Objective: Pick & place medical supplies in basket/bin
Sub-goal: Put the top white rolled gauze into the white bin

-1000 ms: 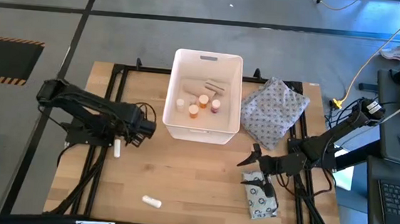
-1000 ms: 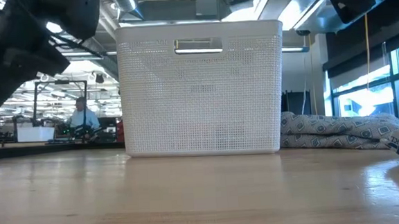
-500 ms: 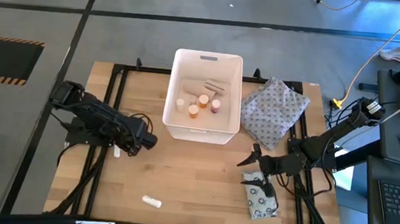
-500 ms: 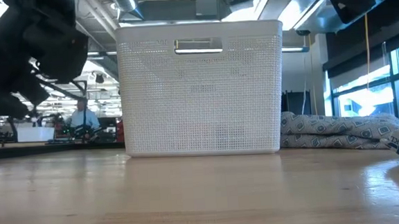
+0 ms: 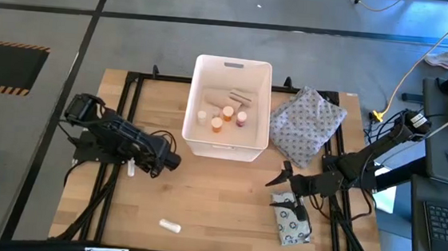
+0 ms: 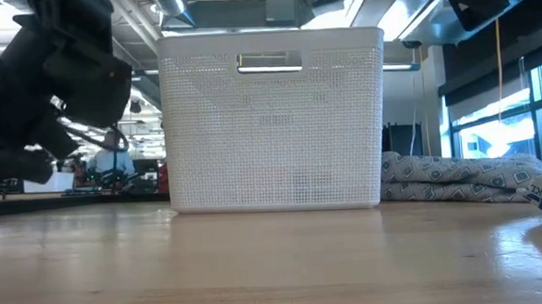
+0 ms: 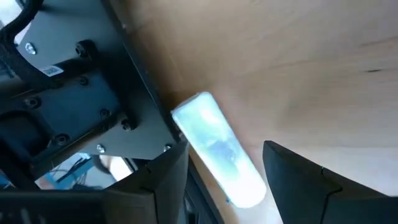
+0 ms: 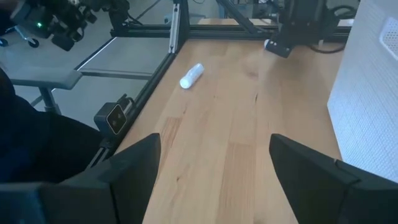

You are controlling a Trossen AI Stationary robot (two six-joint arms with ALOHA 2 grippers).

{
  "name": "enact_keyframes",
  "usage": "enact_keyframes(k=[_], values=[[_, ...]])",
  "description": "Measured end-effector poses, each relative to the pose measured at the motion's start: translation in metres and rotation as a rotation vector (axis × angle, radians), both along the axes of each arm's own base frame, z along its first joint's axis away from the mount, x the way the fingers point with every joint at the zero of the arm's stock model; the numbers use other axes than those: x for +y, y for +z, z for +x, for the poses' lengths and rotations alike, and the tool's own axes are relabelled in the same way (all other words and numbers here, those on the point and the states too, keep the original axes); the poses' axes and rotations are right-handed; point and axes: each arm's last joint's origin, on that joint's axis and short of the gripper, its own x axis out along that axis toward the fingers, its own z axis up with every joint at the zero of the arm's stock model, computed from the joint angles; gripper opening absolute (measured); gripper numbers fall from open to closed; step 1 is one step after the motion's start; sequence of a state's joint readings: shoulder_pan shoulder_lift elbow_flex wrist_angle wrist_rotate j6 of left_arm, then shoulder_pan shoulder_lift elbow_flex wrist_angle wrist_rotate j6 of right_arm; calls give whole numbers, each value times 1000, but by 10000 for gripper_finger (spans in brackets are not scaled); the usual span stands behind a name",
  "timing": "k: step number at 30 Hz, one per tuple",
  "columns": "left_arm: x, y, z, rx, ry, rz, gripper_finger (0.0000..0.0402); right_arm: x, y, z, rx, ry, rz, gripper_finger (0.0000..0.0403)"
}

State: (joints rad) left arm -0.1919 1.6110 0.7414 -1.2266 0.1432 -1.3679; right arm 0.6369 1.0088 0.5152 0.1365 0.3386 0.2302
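Advancing rightward, the left gripper (image 5: 171,161) hovers, jaws apart, over one white vial (image 7: 219,150) lying left of the white basket (image 5: 196,101). Four capped bottles (image 5: 216,124) and tan rolls (image 5: 238,96) sit inside; a second vial (image 5: 170,226) lies nearer. Right gripper (image 5: 274,178), jaws parted, waits beside the ring-printed packet (image 5: 291,224).

The bench (image 5: 227,190) is evenly lit from overhead, and only soft shadows are cast. In the low view, bright windows at 3 o'clock produce glare. A white vial (image 7: 219,148) is rendered blurred and overexposed in the left wrist view.
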Motion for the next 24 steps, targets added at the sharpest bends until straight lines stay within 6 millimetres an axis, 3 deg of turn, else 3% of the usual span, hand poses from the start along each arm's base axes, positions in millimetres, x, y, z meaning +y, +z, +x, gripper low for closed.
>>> enact_keyframes(k=[12, 24], values=[[-3, -27, 5, 130, -55, -72, 192, 2, -4, 2, 15, 2, -16, 303], [-4, -31, 6, 119, -122, -134, 96, 2, -4, 2, 13, 3, -18, 303]])
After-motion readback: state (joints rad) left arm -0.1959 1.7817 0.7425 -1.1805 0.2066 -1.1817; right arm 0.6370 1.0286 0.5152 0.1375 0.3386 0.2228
